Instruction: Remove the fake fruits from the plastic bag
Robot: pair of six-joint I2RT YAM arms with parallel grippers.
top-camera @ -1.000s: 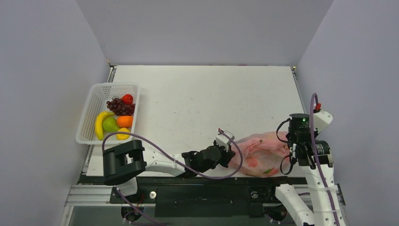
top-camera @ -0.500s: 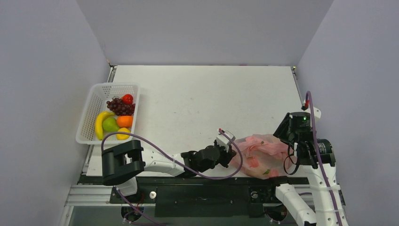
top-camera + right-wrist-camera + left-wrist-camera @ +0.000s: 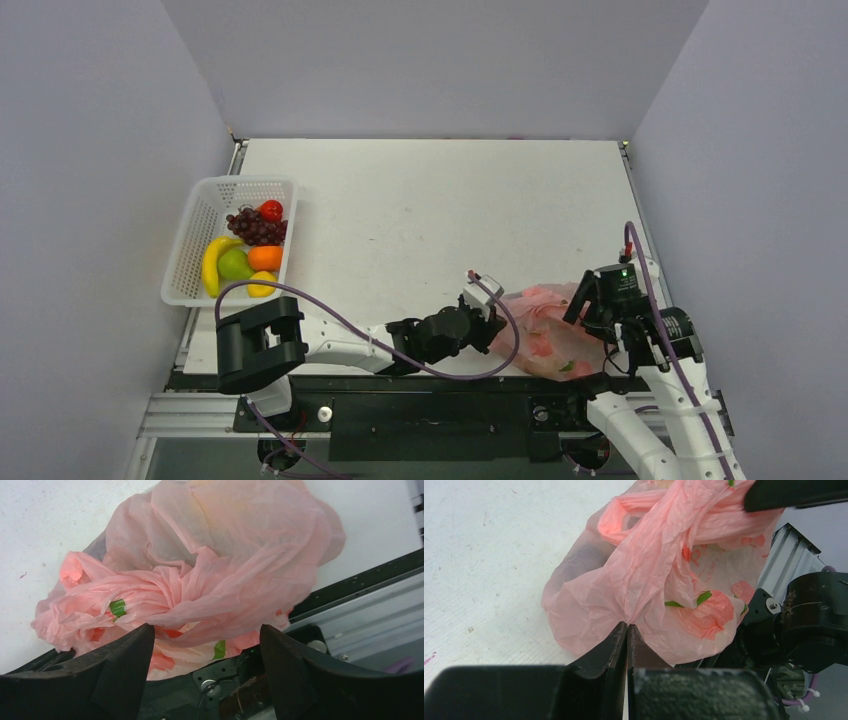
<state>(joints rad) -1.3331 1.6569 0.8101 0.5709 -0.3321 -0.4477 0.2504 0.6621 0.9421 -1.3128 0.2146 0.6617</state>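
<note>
- Currently the plastic bag (image 3: 545, 328) lies crumpled at about 5 o'clock on the table (image 3: 420, 200), with its near side hanging over the front edge.
- Anchor: the left gripper (image 3: 626, 630) has its jaws pressed together on a fold of pink film at the bag's 9 o'clock side.
- Free claw: the right gripper (image 3: 205, 632) has its fingers spread wide and holds nothing. It is poised at the bag's 3 o'clock side with bunched film between and below the fingers.
- Step in hand, as judged: taking hold of the bag to open or upend it.
  - Close on one thick gather of film; a single thin layer could slip or tear.
  - Lift away from the anchored side so that the mouth spreads.
  - Keep the bag over the table, since anything shaken out toward 6 o'clock could drop off the edge.
- Bag contents: the film is slack. A faint yellowish patch shows through in the right wrist view, but whether a fruit remains inside cannot be told.
- White mesh basket (image 3: 192, 238) at 9 o'clock holds grapes (image 3: 255, 226), a red fruit (image 3: 270, 210), a banana (image 3: 211, 265), a green fruit (image 3: 236, 264), an orange (image 3: 265, 257) and a lemon (image 3: 261, 288), packed close together.
</note>
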